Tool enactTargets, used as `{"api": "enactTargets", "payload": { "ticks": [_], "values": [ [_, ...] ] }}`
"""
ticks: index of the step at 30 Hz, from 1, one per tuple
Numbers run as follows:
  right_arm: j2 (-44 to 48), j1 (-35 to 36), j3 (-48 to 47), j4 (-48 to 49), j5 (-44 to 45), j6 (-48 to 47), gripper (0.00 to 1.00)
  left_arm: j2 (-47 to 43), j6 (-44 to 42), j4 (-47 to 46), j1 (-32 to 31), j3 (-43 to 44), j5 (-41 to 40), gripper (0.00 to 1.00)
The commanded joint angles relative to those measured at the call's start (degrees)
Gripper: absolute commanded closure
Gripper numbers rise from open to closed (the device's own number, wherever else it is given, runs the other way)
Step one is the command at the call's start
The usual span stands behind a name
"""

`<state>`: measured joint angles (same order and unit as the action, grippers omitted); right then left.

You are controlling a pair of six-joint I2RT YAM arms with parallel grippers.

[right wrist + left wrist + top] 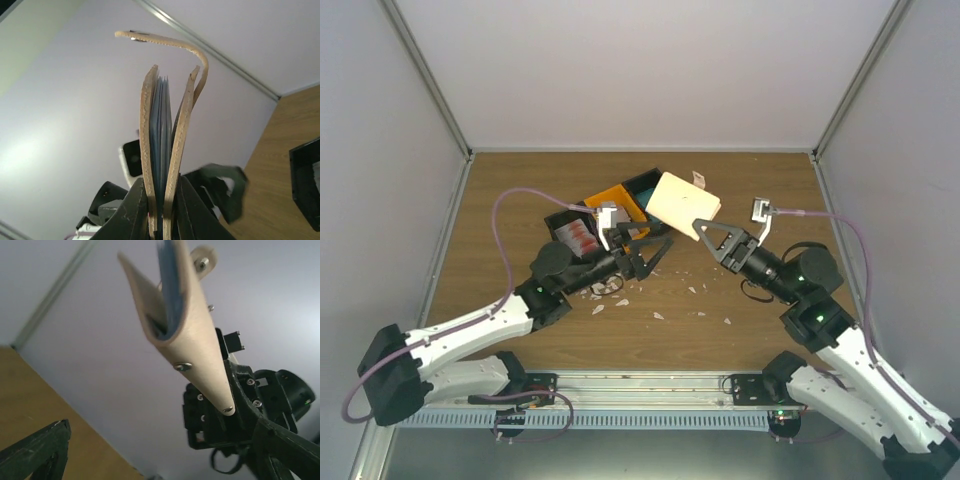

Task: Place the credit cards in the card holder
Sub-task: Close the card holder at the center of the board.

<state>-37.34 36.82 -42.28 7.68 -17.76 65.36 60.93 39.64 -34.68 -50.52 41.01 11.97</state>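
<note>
The beige card holder (683, 205) hangs tilted above the table, my right gripper (704, 232) shut on its lower corner. In the right wrist view the dark fingers (131, 210) press both leather walls (148, 150) together, with bluish plastic sleeves (161, 130) upright between them and the tab clasp (165, 42) curling over the top. The left wrist view shows the card holder (197, 345) from below, its bluish sleeves showing between the covers. My left gripper (655, 252) stands open just left of the holder, nothing in it. White cards with red markings (582, 235) lie in the left black bin.
Joined black-orange-black bins (617, 200) sit behind the left gripper, partly under the holder. Small white scraps (660, 315) lie scattered on the wooden table between the arms. Grey walls enclose the table on three sides.
</note>
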Motion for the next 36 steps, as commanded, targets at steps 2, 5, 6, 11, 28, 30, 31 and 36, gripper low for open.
{"api": "enactTargets", "payload": {
  "ticks": [2, 5, 6, 11, 28, 30, 31, 36],
  "values": [
    [-1.0, -0.3, 3.3, 11.3, -6.5, 1.7, 0.99, 3.6, 15.3, -13.1, -3.3, 0.2, -0.1, 0.02],
    [-1.3, -0.3, 5.6, 12.3, -7.6, 3.5, 0.99, 4.0, 15.5, -12.9, -4.0, 0.6, -5.8, 0.20],
    [-1.5, -0.3, 6.3, 12.7, -8.0, 4.0, 0.99, 3.9, 15.7, -13.0, -4.2, 0.4, -7.5, 0.28],
    [-0.8, -0.3, 9.7, 14.1, -9.1, 5.6, 1.00, 4.2, 16.2, -15.7, -4.3, -1.5, -11.3, 0.55],
    [8.4, -0.3, 6.5, -28.5, 3.4, -13.0, 0.29, 4.4, 1.7, 16.9, 2.7, -2.1, 2.8, 1.00],
    [5.6, -0.3, 2.3, -36.5, 8.1, -16.6, 0.29, 7.0, -3.1, 23.6, 3.2, 0.1, 7.3, 1.00],
    [3.7, -0.4, 0.7, -39.5, 11.0, -18.4, 0.29, 8.8, -5.3, 25.6, 3.2, 1.4, 10.3, 1.00],
    [-6.7, -0.3, -1.9, -47.5, 19.1, -23.5, 0.30, 18.4, -11.2, 28.8, 3.5, 5.9, 25.0, 1.00]
  ]
}}
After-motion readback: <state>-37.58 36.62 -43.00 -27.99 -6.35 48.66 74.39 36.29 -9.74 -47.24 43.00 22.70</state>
